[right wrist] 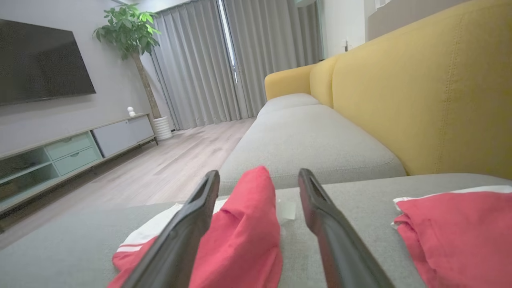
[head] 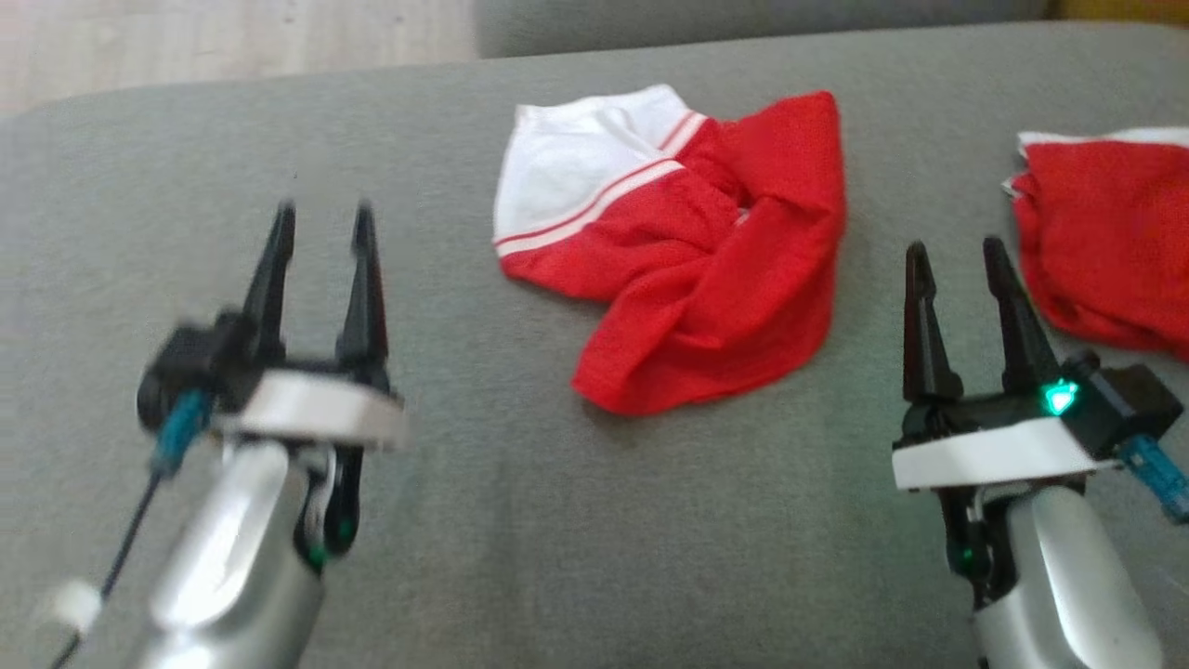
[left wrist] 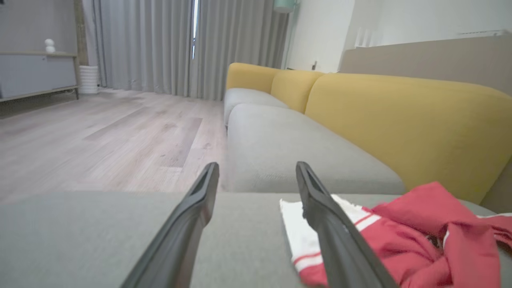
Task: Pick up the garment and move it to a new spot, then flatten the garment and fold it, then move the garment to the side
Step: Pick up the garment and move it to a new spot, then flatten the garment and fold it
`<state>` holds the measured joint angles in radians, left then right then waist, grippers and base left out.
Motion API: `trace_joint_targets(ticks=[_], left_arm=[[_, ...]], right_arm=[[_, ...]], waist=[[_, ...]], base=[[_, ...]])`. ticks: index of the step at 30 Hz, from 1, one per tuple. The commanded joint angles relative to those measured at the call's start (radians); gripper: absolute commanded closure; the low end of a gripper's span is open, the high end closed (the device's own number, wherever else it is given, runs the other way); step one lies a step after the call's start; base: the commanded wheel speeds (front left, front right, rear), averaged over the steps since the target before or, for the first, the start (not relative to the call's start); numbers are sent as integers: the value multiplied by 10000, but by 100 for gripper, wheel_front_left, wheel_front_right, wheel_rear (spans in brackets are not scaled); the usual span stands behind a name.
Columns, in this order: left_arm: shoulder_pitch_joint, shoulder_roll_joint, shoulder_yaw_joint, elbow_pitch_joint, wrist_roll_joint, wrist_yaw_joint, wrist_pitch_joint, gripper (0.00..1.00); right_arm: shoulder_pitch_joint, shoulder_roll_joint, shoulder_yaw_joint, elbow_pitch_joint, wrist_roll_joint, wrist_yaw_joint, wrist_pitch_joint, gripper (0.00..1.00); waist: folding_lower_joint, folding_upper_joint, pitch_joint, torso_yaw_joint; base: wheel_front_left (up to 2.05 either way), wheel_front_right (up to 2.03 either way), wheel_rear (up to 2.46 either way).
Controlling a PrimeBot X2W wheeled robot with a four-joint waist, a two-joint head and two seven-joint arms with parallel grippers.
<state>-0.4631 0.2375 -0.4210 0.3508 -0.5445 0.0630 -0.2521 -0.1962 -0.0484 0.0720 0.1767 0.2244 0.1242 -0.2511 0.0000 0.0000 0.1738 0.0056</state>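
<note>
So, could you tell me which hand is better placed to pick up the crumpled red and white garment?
Probably the right hand: open, it sits nearer the crumpled red and white garment, which lies straight ahead between its fingers in its wrist view. The open left hand is farther off.

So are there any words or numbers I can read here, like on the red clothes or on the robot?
None: no word, number or logo can be read.
The crumpled garment has white stripes but no print that I can see.
The second red garment has no visible print either.
The green light behind the right hand is a glow, not a letter.
The TV screen is dark.
</note>
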Motion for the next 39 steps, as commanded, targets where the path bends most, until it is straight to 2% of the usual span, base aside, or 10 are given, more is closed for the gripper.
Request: trace_joint_targets(ticks=[1, 4, 8, 17, 27, 32, 38, 39], left_arm=[[216, 281, 542, -568, 141, 87, -88, 0], [1246, 133, 1066, -1090, 231, 145, -93, 0], [2161, -310, 1486, -1545, 505, 14, -94, 0], [2181, -1037, 1682, -1665, 1246, -501, -96, 0], [1836, -1649, 1784, -1296, 1625, -1065, -96, 0], [1649, -1805, 1757, -1147, 1680, -1242, -97, 0], [1578, -1862, 1688, -1010, 1655, -1328, -97, 0], [1581, -1865, 1657, -1002, 1622, -1330, -97, 0]], right_arm=[[73, -18, 178, -195, -148, 65, -107, 0], [199, -18, 136, -112, -257, 65, -107, 0], [274, -18, 29, -19, -355, 65, -107, 0], [-548, -18, 15, 967, -1183, 65, -29, 0], [-3794, -77, 97, 3619, -1684, 65, 1766, 0], [-5100, -451, 46, 5433, -1763, 65, 2681, 0], [-6061, -828, 311, 7166, -1953, 65, 3090, 0], [-6171, -835, 363, 7395, -1892, 65, 3099, 33]], waist=[[0, 0, -255, 427], [0, 0, -351, 697], [0, 0, -431, 1034], [0, 0, -204, 1711], [0, 0, 669, 2634], [0, 0, 962, 3087], [0, 0, 1145, 3415], [0, 0, 1156, 3438]], base=[[0, 0, 0], [0, 0, 0], [0, 0, 0], [0, 0, 0], [0, 0, 0], [0, 0, 0], [0, 0, 0], [0, 0, 0]])
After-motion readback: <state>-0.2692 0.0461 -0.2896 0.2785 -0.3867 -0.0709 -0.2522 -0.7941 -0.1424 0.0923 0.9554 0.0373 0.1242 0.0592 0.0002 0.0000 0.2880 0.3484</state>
